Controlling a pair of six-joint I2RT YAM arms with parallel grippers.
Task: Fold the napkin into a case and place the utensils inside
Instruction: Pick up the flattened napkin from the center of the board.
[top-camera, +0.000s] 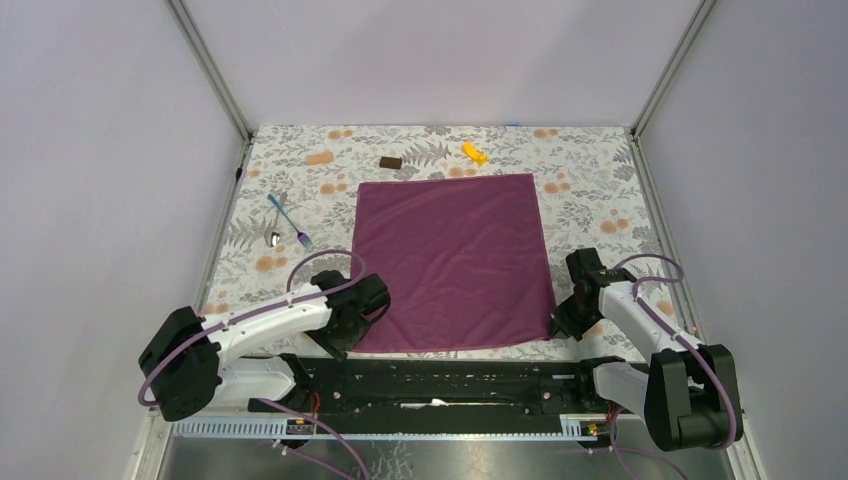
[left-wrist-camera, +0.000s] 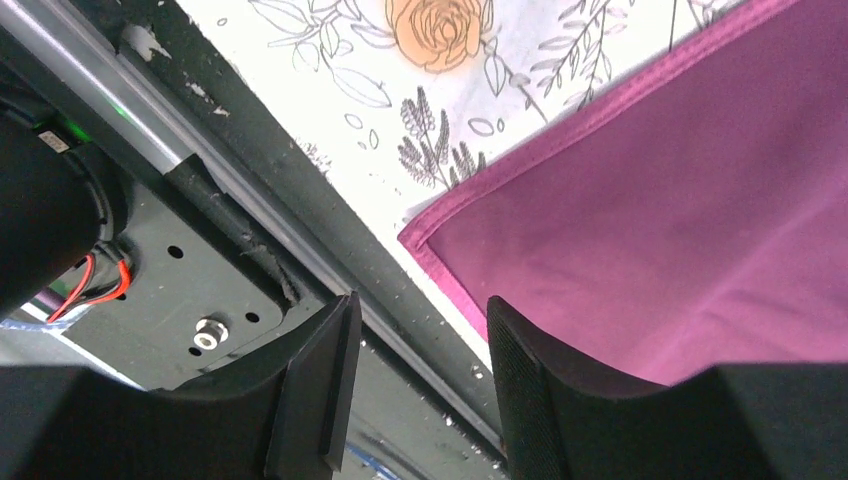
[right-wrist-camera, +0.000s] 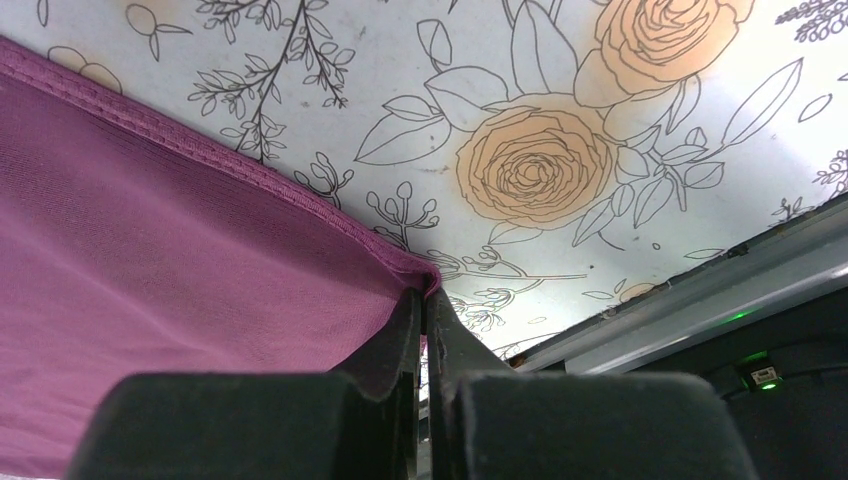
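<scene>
Fingers of the right gripper (right-wrist-camera: 424, 300) are pressed together on the near right corner of the napkin (top-camera: 450, 260), the plum hem pinched between their tips. Nothing else is in that grip. Around the pinch, the right wrist view shows the cloth running off to the left, and the flowered tablecloth (top-camera: 600, 190) lies bare just beyond the corner.

The left gripper (left-wrist-camera: 421, 300) stands with its jaws well apart and has hold of nothing. It sits low at the near left corner of the napkin. In the left wrist view that corner lies just ahead of the gap, and the right-hand finger overlaps the cloth's near edge; whether it touches the cloth I cannot tell. The black base rail (top-camera: 430, 375) runs just beside this gripper.

From above, the napkin is spread flat as an open square in the middle of the table, its near edge close to the rail and an arm at each near corner. The fork (top-camera: 290, 220) and spoon (top-camera: 273, 238) lie together on the tablecloth to the left of the napkin, apart from it. A small brown block (top-camera: 390, 162) and a yellow piece (top-camera: 474, 152) sit near the napkin's far edge.
</scene>
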